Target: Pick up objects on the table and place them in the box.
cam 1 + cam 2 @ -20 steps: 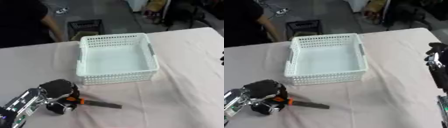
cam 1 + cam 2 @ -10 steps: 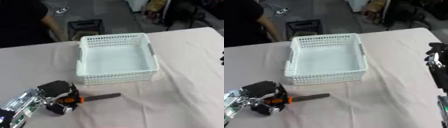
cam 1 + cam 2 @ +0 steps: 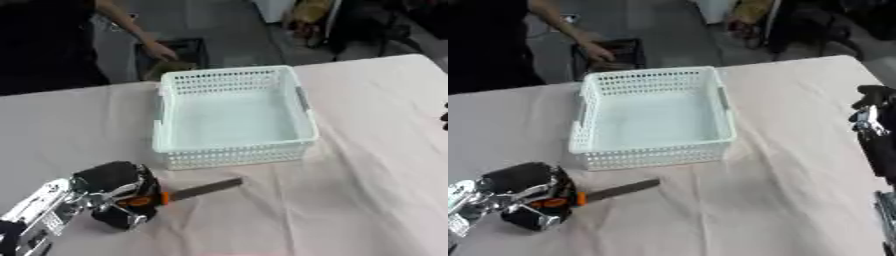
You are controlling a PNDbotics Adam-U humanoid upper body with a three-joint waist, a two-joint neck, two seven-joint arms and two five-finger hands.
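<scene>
A pale cloth covers the bench (image 3: 367,165). At upper centre stands a white perforated box (image 3: 232,116). At lower left, the left robot hand (image 3: 118,194) is curled round the orange handle of a file (image 3: 179,192), its grey blade pointing right. The right robot hand (image 3: 868,115) shows at the right edge; I cannot tell its fingers' state.

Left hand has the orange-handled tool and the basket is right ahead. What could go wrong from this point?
The left hand grips the tool at its orange handle, so the long blade sticks out sideways and could catch the white basket wall on the way in. Held at one end, the tool might also pivot in the fingers.
</scene>
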